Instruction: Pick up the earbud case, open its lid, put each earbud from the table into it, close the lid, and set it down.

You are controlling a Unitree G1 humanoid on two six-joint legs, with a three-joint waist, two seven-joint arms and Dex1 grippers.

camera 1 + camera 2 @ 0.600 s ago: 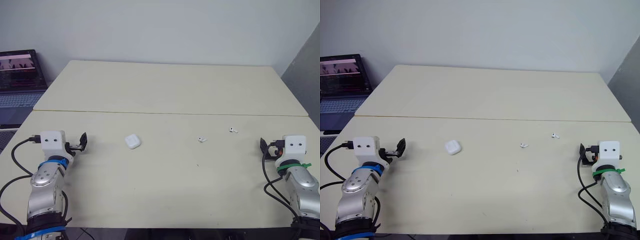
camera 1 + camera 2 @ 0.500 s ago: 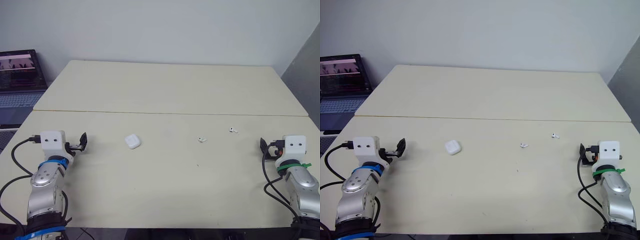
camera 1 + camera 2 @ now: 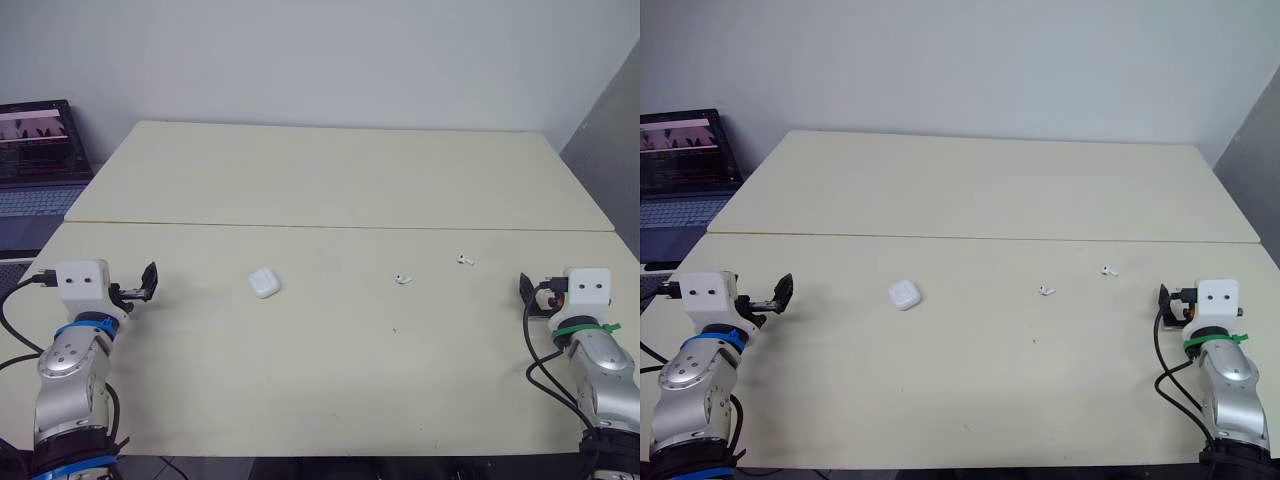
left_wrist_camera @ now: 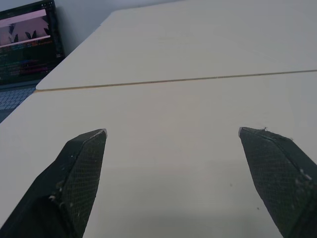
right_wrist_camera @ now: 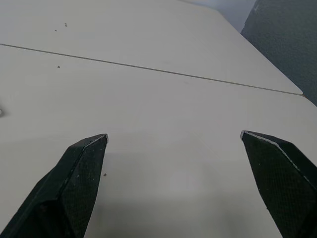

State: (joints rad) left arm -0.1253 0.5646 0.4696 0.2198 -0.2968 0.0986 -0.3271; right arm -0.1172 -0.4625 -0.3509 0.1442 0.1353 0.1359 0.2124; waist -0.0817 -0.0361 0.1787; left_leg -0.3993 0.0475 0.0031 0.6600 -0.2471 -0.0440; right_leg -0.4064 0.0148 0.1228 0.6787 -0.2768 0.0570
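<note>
Status: no task step is completed, judging from the layout

1. Left gripper [image 3: 149,280]: positioned well to the left of the earbud case [image 3: 263,283], low over the table [image 3: 330,180]. The jaws are released and spread wide, with nothing between them. No contact with the case.
2. Earbud case: lies flat on the table with its lid apparently closed, apart from both grippers. It has not been picked up.
3. First earbud [image 3: 403,279]: loose on the table to the right of the case, well apart from it.
4. Second earbud [image 3: 464,260]: further right of the case and slightly further back, near the first earbud but not touching it.
5. Right gripper [image 3: 527,297]: far right of the case, beyond both earbuds. The jaws are released and wide apart, holding nothing.

Outstanding steps: grasp and lift the case, open the lid, insert each earbud, close the lid, set the case down. The left gripper is the nearer one to the case; the right gripper is the nearer one to the earbuds
</note>
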